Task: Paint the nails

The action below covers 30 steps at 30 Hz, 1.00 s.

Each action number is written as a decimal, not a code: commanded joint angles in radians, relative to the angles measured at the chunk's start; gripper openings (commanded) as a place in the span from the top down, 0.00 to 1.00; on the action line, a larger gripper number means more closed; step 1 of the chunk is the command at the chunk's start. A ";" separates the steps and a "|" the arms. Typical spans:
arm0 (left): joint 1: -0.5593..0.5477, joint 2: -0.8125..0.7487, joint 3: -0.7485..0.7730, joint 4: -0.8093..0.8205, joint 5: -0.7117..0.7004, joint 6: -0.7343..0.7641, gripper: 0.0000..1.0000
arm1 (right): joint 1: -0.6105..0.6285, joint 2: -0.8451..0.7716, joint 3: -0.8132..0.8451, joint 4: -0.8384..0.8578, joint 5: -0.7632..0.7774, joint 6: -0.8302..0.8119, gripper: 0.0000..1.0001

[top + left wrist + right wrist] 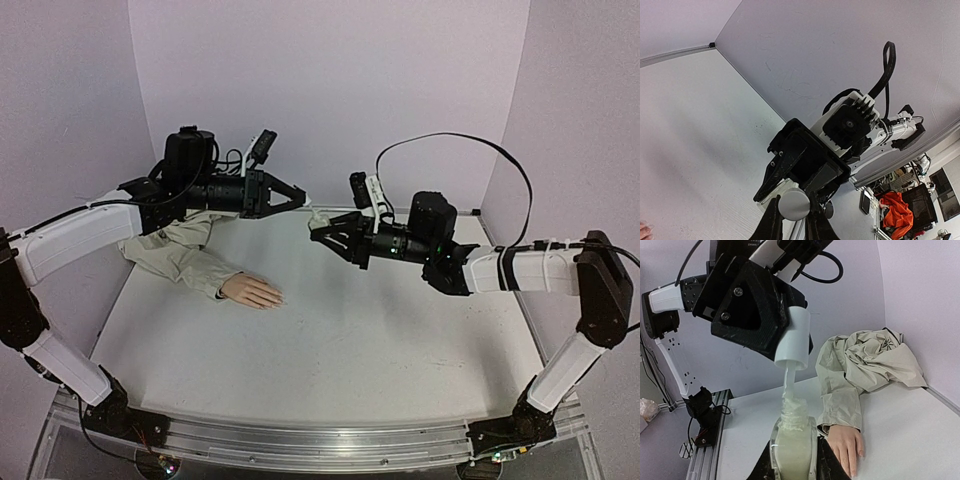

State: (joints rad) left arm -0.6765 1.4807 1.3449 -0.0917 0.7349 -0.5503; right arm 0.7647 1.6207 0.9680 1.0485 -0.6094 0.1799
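The left gripper [299,198] is clamped on the white cap [792,337]. Its brush [788,382] reaches down into the neck of the small bottle [791,447], which the right gripper [322,234] grips firmly, both raised above the tabletop's [380,350] far middle. The nails [277,299] sit well apart, on the mannequin hand [250,290] lying flat near the left edge. A loaded brush could drip on the way across, or drag on the neck and tilt the bottle.
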 commanded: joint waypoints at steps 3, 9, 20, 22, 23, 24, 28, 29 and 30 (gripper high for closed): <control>-0.011 0.010 0.012 0.053 0.018 0.015 1.00 | 0.008 -0.019 0.051 0.105 -0.011 0.004 1.00; -0.011 0.011 0.004 0.053 0.015 0.018 1.00 | 0.008 -0.024 0.046 0.110 -0.003 0.002 1.00; -0.016 0.022 -0.003 0.030 0.033 0.020 1.00 | 0.009 -0.022 0.049 0.114 -0.003 0.003 1.00; -0.022 0.025 0.002 0.016 0.030 0.028 1.00 | 0.008 -0.017 0.057 0.110 -0.006 0.001 1.00; -0.025 0.027 0.006 0.004 0.024 0.034 1.00 | 0.009 -0.015 0.061 0.108 -0.007 -0.001 1.00; -0.030 0.029 0.011 -0.011 0.014 0.045 1.00 | 0.009 -0.013 0.066 0.105 -0.009 -0.002 1.00; -0.055 0.034 0.061 -0.154 -0.070 0.125 1.00 | 0.008 -0.010 0.078 0.096 -0.006 -0.008 1.00; -0.065 0.033 0.074 -0.184 -0.098 0.150 1.00 | 0.009 -0.009 0.083 0.090 -0.001 -0.013 1.00; -0.069 0.031 0.081 -0.203 -0.121 0.162 1.00 | 0.009 -0.007 0.086 0.086 0.004 -0.016 1.00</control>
State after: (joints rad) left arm -0.7170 1.5074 1.3594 -0.1482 0.7010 -0.4843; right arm 0.7662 1.6215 0.9756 1.0378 -0.6086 0.1795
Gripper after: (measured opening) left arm 0.130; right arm 0.215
